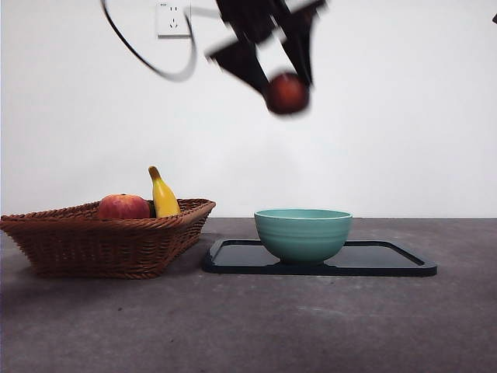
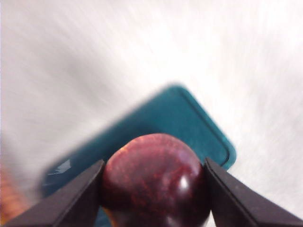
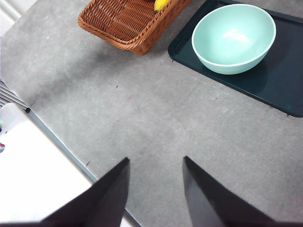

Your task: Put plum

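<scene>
Left wrist view: plum (image 2: 155, 182) clamped between left end effector (image 2: 154, 189) jaws.

From my seat, the left gripper (image 1: 283, 78) hangs high over the table with the plum (image 1: 287, 92) clamped between its jaws, and the air beneath it is open all the way down to the teal bowl (image 1: 303, 233), which sits mouth-up on the dark tray (image 1: 388, 263). The wicker basket (image 1: 109, 241) stands just beside the tray, its red-orange fruit (image 1: 123, 207) and banana (image 1: 162, 196) poking above the rim. I see bare grey tabletop (image 3: 156, 118) under the parted right gripper (image 3: 155, 189), well apart from both.
</scene>
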`<action>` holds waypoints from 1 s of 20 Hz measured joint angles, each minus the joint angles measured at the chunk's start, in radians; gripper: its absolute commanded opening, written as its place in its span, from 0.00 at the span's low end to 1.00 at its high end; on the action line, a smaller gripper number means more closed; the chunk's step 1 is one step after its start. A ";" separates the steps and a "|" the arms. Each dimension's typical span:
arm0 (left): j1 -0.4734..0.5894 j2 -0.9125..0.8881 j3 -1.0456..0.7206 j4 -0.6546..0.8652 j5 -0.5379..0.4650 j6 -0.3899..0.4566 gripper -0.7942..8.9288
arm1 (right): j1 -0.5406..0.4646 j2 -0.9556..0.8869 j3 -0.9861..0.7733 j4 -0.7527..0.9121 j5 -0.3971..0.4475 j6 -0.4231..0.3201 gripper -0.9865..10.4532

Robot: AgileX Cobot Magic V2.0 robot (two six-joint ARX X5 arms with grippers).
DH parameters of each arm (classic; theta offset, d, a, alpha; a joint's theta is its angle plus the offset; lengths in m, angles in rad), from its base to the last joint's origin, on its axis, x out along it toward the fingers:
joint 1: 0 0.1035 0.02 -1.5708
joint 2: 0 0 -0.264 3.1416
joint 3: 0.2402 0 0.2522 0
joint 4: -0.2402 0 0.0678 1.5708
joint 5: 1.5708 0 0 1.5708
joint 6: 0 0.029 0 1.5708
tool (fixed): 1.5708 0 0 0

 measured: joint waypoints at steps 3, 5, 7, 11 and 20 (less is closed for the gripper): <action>0.064 -0.121 0.007 -0.036 -0.003 0.000 0.32 | 0.000 0.000 0.000 0.000 0.000 0.000 0.24; 0.111 -0.186 0.007 -0.101 -0.005 0.000 0.32 | 0.000 0.000 0.000 0.000 0.000 0.000 0.24; 0.161 -0.233 0.008 -0.179 -0.026 0.000 0.32 | 0.000 0.000 0.000 0.000 0.000 0.000 0.24; 0.246 -0.296 0.006 -0.288 -0.040 0.007 0.30 | 0.000 0.000 0.000 0.000 0.000 0.000 0.24; 0.296 -0.420 -0.255 -0.251 -0.040 0.011 0.30 | 0.000 0.000 0.000 0.000 0.000 -0.004 0.24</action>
